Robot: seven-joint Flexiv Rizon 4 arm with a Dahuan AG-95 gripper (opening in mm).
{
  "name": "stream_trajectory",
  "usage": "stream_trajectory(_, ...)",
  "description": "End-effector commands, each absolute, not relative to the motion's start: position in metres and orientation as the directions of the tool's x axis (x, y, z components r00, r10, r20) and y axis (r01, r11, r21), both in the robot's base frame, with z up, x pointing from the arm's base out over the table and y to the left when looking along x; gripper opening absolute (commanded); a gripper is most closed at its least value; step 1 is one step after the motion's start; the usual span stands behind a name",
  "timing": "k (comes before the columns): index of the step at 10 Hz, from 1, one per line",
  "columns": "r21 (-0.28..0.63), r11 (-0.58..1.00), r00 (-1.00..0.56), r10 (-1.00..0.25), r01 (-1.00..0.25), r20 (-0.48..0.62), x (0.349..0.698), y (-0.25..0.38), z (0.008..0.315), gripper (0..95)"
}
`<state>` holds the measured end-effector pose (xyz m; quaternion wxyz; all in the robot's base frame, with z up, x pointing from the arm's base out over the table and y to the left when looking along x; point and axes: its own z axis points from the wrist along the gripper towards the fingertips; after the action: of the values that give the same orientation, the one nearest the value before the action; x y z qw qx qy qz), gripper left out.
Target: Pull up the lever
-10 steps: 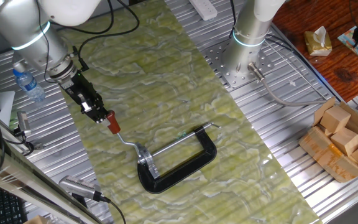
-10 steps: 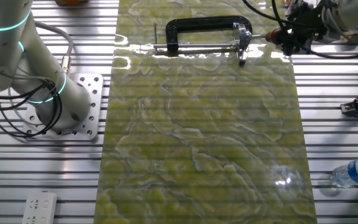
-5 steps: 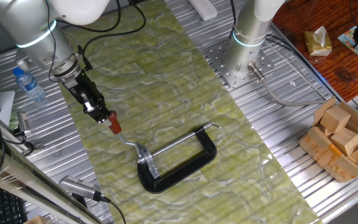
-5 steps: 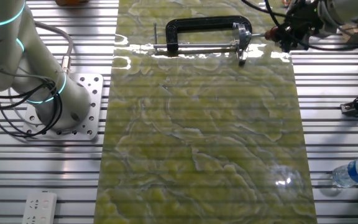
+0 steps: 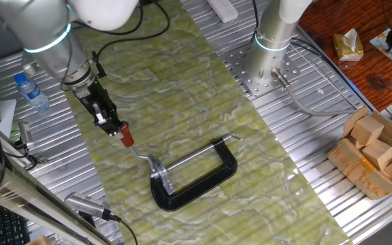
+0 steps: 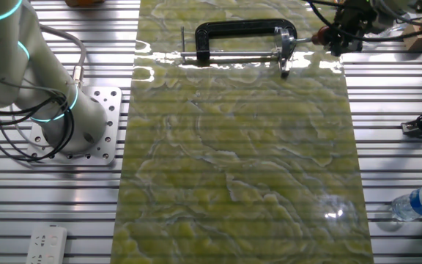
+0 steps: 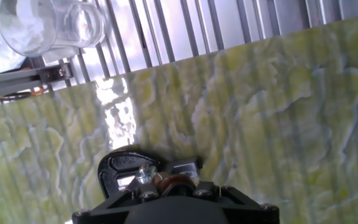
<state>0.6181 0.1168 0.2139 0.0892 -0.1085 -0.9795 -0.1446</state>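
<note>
The lever (image 5: 139,154) is a thin bent silver rod ending in a red-brown knob (image 5: 125,137), joined to the silver bracket (image 5: 158,173) of a black C-clamp (image 5: 203,185) lying on the green mat. My gripper (image 5: 119,130) is shut on the knob, coming in from the upper left. In the other fixed view the gripper (image 6: 328,39) holds the knob (image 6: 319,39) just right of the clamp (image 6: 240,28). In the hand view the knob (image 7: 174,181) sits between my fingers, with the clamp's black frame (image 7: 113,168) behind it.
A long screw rod (image 5: 196,156) spans the clamp. A water bottle (image 5: 30,88) stands left of the mat. A second arm's base (image 5: 272,42) is at the far side. A box of wooden blocks (image 5: 376,153) is at the right. Clear cups (image 7: 42,22) show in the hand view.
My wrist has swung a little to the right and risen while the fingers stay on the knob. The knob and lever have barely shifted. The clamp has not moved.
</note>
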Motion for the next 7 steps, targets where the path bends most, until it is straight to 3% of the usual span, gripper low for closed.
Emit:
stream_trajectory(1,0.242,0.940,-0.961,0.197,0.242,0.195,0.618,0.119,0.215,19.0)
stream_trajectory(7,0.185,0.953,-0.962,0.207,0.239,0.178,0.622,0.130,0.223,19.0)
